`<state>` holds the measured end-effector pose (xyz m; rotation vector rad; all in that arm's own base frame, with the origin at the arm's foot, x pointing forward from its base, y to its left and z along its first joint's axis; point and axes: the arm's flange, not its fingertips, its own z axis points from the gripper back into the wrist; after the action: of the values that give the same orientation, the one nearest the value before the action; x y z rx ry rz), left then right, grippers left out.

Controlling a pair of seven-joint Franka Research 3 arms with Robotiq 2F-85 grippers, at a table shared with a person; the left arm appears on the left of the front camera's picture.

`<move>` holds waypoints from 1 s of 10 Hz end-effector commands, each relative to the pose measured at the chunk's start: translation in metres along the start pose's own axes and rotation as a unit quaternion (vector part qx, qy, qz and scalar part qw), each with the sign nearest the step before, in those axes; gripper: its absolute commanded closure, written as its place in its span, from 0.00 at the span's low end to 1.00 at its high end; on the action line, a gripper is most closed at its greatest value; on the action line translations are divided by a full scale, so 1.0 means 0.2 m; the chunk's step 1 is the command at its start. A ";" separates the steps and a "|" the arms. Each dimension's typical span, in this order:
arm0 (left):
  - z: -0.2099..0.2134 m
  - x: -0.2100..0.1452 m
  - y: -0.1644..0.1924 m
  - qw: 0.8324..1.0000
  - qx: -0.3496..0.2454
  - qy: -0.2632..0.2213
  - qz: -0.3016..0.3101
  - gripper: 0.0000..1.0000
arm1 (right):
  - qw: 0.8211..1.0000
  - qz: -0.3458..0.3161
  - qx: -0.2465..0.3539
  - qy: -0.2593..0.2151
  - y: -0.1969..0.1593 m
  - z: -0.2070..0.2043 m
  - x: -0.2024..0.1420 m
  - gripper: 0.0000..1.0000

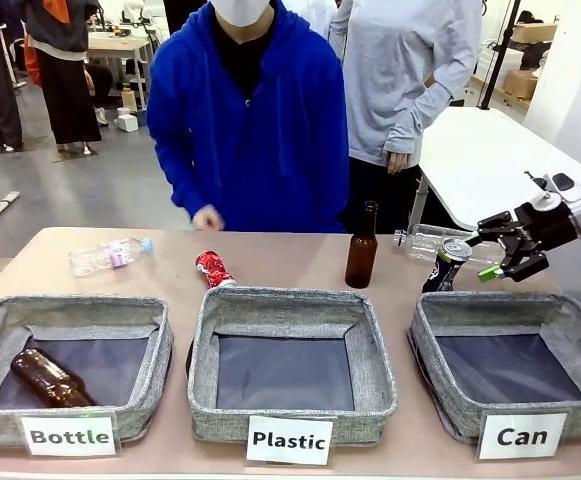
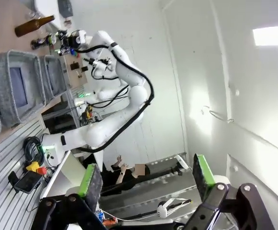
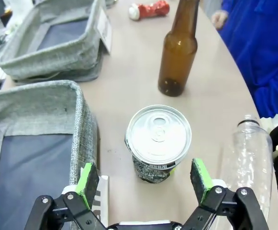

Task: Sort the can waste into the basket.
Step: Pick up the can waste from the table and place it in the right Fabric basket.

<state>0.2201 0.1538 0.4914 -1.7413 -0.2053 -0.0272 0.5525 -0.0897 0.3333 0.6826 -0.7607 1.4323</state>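
Note:
A dark can [image 1: 447, 265] with a silver top stands upright on the table just behind the grey basket [image 1: 490, 305] signed "Can". My right gripper [image 1: 480, 256] hangs open right beside it. In the right wrist view the same can [image 3: 158, 141] stands just ahead of the open right gripper [image 3: 146, 177], centred on the gap, with the basket [image 3: 33, 91] to its left. A crushed red can [image 1: 213, 268] lies behind the middle basket, also seen as the red can [image 3: 149, 9]. My left gripper [image 2: 146, 179] is open, holds nothing, and points off the table.
A brown bottle [image 1: 361, 248] stands left of the dark can; a clear plastic bottle [image 1: 425, 243] lies behind it. Another clear bottle [image 1: 110, 255] lies at far left. The "Plastic" basket [image 1: 285, 305] and "Bottle" basket [image 1: 70, 305] sit in front. A person's hand [image 1: 207, 218] rests at the far edge.

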 end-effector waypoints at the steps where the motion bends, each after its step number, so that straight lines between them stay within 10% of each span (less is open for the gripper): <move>1: -0.26 0.06 0.11 0.999 0.028 0.025 0.012 0.00 | 1.000 0.011 0.014 -0.012 -0.05 0.00 0.00 0.00; 6: -0.50 0.13 0.54 0.986 0.122 0.074 0.089 0.00 | 0.999 0.005 0.023 -0.038 -0.09 -0.13 0.00 0.00; 8: -0.49 0.16 0.66 0.980 0.190 0.018 0.062 0.00 | 0.998 0.002 0.026 -0.053 -0.10 -0.17 0.00 0.00; 10: -0.43 0.27 0.52 0.986 0.121 0.071 0.092 0.00 | 0.997 -0.010 0.023 -0.070 -0.12 -0.20 0.01 0.00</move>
<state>0.3054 0.0605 0.4031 -1.4476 0.0277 0.0269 0.5682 -0.0577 0.3084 0.8014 -0.7852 1.4229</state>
